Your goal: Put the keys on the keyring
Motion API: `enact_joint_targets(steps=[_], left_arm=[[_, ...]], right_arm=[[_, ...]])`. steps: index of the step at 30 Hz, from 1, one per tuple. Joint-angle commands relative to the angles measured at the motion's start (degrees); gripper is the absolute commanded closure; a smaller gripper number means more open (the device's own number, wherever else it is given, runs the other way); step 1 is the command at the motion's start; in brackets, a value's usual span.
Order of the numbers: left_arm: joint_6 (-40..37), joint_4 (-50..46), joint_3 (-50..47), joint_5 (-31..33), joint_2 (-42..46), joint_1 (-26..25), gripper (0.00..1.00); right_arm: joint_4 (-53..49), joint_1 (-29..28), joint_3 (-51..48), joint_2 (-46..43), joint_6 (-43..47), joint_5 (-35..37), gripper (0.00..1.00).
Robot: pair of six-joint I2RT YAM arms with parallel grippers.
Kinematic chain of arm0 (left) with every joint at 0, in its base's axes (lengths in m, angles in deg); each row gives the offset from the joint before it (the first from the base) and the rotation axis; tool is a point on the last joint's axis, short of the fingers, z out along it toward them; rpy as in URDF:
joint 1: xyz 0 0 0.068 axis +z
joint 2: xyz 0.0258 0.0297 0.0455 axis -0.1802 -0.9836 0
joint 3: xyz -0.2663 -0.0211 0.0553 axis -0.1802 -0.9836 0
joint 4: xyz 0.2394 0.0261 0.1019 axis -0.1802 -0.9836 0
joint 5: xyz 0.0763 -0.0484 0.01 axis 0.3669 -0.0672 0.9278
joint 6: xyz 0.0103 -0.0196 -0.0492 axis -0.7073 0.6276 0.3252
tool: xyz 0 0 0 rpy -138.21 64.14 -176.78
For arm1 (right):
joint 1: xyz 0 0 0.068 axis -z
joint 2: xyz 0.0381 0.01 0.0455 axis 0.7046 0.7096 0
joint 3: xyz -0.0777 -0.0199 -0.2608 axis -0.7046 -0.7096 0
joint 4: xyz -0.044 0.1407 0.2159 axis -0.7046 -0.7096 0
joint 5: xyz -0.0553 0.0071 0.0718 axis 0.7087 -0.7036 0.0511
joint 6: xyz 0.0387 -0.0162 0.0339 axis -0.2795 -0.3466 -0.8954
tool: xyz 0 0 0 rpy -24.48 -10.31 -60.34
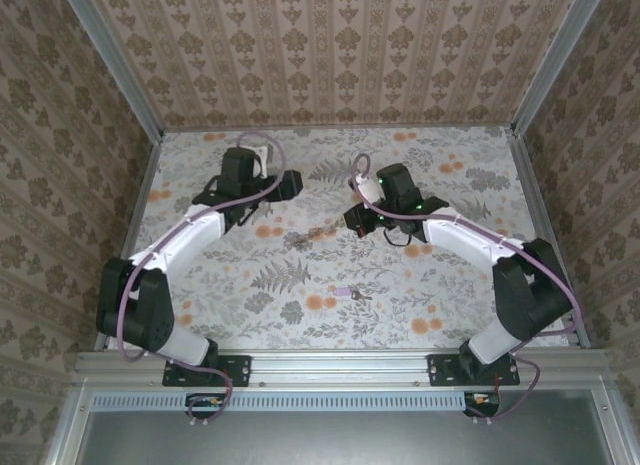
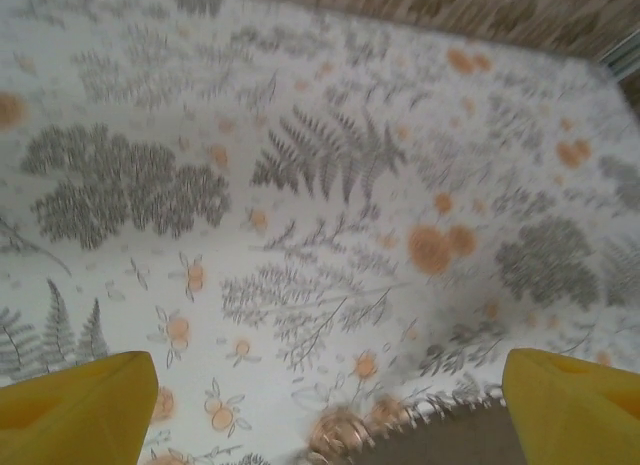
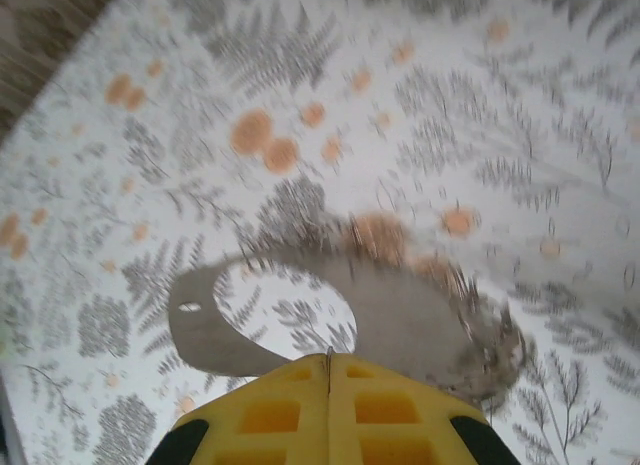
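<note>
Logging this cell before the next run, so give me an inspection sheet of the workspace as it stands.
Surface: floral table cover, flat.
Job's things: key lies near the middle front, apart from both arms; keyring chain is at the right end effector.
Clutter: nothing seen.
Grippers: left end effector open, fingers wide; right end effector shut, chain at its tips, grip unclear.
Cables: purple cable along each arm.
Surroundings: patterned wall panels, aluminium frame.
</note>
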Motion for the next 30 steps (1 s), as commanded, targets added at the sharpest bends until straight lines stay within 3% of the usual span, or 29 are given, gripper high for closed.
enact_joint_targets(steps=[1,10,18,24,30], left_arm=[[-0.2,-1.5,4.0,-7.1,3.3,2.0,0.1],[-1.4,-3.6,13.6,-22.0,2.4,4.8,0.21],[0.7,0.1,16.3,-35.9,-0.2,4.3,0.46],[0.7,1.7,18.3,-40.5,-3.0,0.5,0.58],[2.4,4.7,20.1,-40.6,-6.5,-3.0,0.69]], right_arm=[[5.6,1.3,2.0,-4.0,-0.6,-4.0,1.0],[18.0,4.1,4.1,-6.9,-9.3,-8.6,1.0],[28.7,7.1,7.1,-4.3,-19.0,-17.4,1.0],[32.0,7.6,7.3,-3.6,-21.8,-20.7,1.0],[32.3,7.8,5.7,-4.9,-21.9,-21.8,1.0]])
